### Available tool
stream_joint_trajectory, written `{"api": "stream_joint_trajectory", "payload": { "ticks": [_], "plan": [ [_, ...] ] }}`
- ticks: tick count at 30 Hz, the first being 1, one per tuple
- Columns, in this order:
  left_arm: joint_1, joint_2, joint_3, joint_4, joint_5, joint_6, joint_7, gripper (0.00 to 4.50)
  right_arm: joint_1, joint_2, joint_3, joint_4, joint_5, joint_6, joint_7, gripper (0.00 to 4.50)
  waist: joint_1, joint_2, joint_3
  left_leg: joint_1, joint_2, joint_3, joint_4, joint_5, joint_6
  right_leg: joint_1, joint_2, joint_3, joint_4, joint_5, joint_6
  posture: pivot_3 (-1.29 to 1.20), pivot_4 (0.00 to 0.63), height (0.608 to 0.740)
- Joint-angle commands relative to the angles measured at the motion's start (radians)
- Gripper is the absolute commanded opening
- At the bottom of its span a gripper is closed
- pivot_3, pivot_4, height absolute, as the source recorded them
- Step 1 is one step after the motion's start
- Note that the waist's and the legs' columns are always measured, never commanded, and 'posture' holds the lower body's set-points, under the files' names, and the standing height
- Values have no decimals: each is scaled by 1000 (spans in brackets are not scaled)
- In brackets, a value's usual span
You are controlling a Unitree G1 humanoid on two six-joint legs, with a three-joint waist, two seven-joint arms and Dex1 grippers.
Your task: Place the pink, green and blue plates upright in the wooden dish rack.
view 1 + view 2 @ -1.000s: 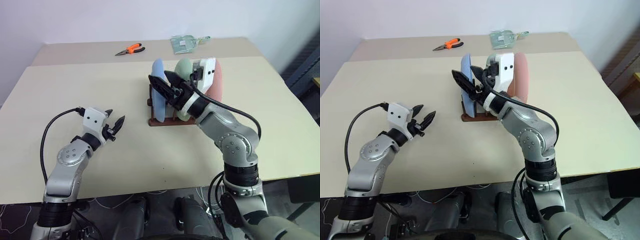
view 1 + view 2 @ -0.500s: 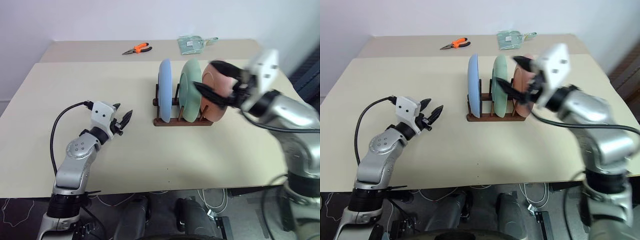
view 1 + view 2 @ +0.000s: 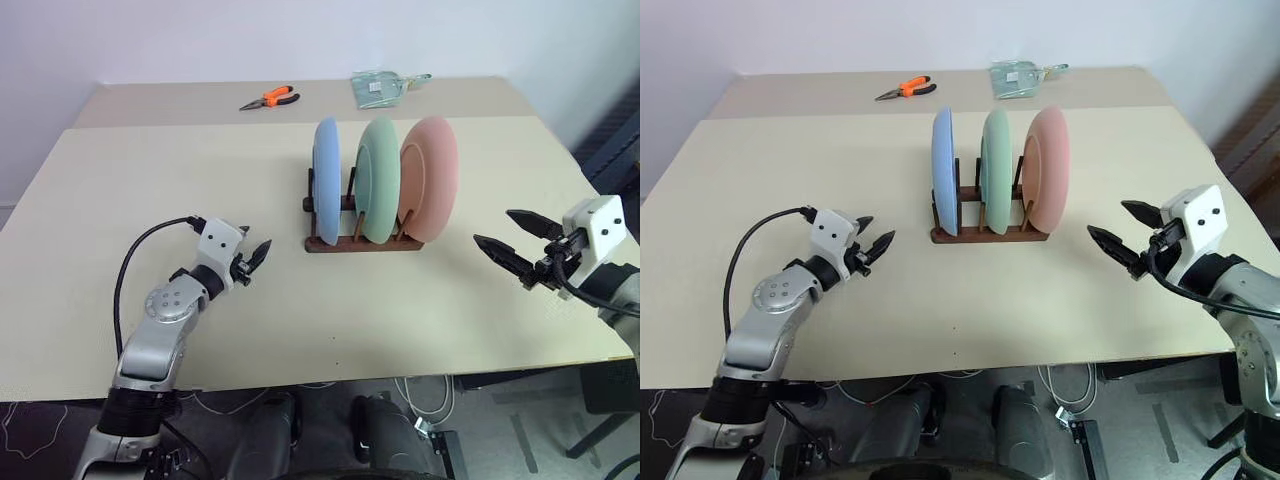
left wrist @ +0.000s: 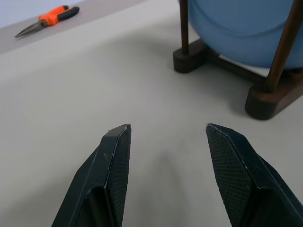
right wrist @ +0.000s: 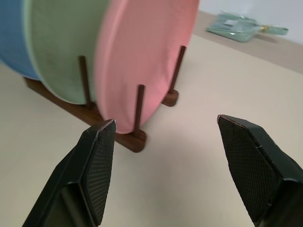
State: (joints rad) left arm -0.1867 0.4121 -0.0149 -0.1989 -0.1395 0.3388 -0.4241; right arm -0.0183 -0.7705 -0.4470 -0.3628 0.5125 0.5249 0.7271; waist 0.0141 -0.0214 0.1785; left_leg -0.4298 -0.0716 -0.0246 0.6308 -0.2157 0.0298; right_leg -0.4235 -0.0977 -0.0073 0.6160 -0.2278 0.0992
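The wooden dish rack (image 3: 362,243) is seen near the middle of the beige table (image 3: 150,180), its dark base bars running across the table from the robot's left to its right. Three plates are held upright on edge in it, slotted between the thin pegs: the blue plate (image 3: 326,180) at the rack's left end, the green plate (image 3: 380,180) in the middle slot, and the pink plate (image 3: 430,178) at the right end. The plates are set parallel to one another with gaps between them, and each disc is turned edge-on to the robot, so that the flat faces are directed to the left and right along the rack. The pink plate is seen leaning slightly against its pegs. To the left of the rack and apart from it, the left pincer (image 3: 258,256) is held low over the table with its two black fingers partly spread and nothing between them; it is pointed towards the rack. To the right of the rack and well clear of it, the right pincer (image 3: 515,240) is held with its fingers spread wide, empty, and is also pointed towards the rack. Behind the rack, at the far side of the table, orange-handled pliers (image 3: 264,98) and a clear plastic packet (image 3: 382,86) are laid.
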Motion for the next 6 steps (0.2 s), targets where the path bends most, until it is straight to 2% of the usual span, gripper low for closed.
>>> {"api": "stream_joint_trajectory", "payload": {
  "ticks": [1,6],
  "plan": [
    [1,6,21,-36,7,-11,8,2564,-28,-1,18,38,-33,-67,8,3477,1,0,0,0,0,0,0,0,0,0,0,0,0,0,0,0,150,719],
    [12,14,21,-47,11,-16,3,2564,-23,18,57,19,-57,-90,-11,3477,0,0,0,0,0,0,0,0,0,0,0,0,0,0,0,0,150,719]
  ]
}}
